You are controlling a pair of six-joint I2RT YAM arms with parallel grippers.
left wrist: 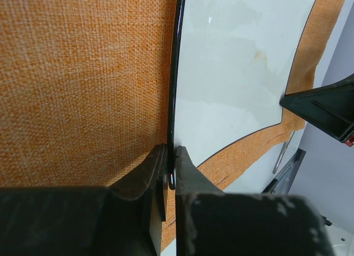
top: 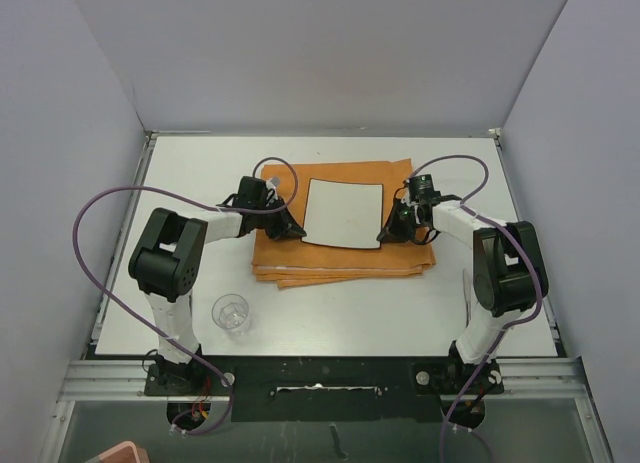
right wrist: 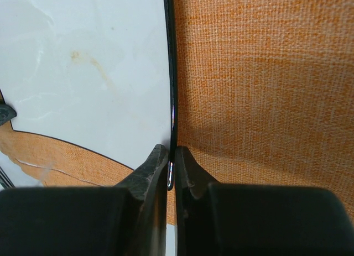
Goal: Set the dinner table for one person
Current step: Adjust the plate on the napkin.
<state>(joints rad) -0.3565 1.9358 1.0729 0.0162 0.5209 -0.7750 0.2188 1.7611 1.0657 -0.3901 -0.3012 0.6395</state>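
Observation:
A small square white plate (top: 343,213) with a thin black rim lies on a folded orange cloth mat (top: 340,258) in the middle of the dinner table (top: 400,313). My left gripper (top: 296,229) is shut on the plate's near left corner. In the left wrist view its jaws pinch the black rim (left wrist: 171,168) between plate (left wrist: 232,73) and mat (left wrist: 83,84). My right gripper (top: 385,235) is shut on the near right corner. The right wrist view shows that rim (right wrist: 170,168) clamped, with the plate (right wrist: 83,73) on the left and the mat (right wrist: 265,90) on the right.
A clear drinking glass (top: 231,313) stands upright near the left arm's base. A thin metal utensil (left wrist: 282,152) lies on the table beyond the mat's right edge. Grey walls enclose the table on three sides.

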